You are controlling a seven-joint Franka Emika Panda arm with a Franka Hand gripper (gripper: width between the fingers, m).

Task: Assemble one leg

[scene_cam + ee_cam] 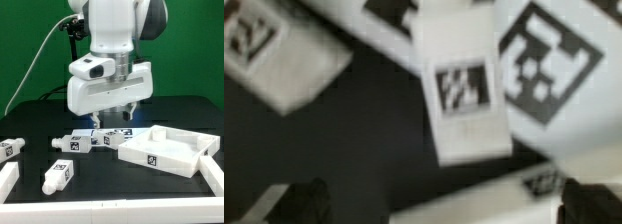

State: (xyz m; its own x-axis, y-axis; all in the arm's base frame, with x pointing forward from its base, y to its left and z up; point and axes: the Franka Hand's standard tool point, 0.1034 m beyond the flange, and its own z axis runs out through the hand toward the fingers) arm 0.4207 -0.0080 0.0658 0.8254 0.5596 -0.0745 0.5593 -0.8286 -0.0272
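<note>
Far-left leg [10,148]: it lies alone on the table [110,190] at the exterior view's left edge, well apart from the arm. We see no hazard here.

Front leg [58,175]: it lies on its side nearer the camera, also apart from the work. We judge it safe unless the arm swings wide.

Neighbour leg [68,143]: this lies at an angle beside the one we want, with a clear gap between them. A descent that is off-centre would nudge it or catch two at once.

The leg [120,135]: it lies flat on the table to the right of that neighbour, directly beneath the arm. In the wrist view the leg [464,95] sits slanted, with tagged white parts close on both sides.

Jaws: they are apart and empty, hanging just above the leg, with both fingertips [299,205] dark and well separated in the wrist view.

Main risk: that view is blurred, so we cannot tell whether the jaws line up with the slanted leg. If they close across a corner, the leg could twist, slip or skid into its neighbour.

Tabletop [165,150]: this white tray-like piece lies just beside the leg on the exterior view's right. One finger could come down on its rim and stop the descent.
</note>
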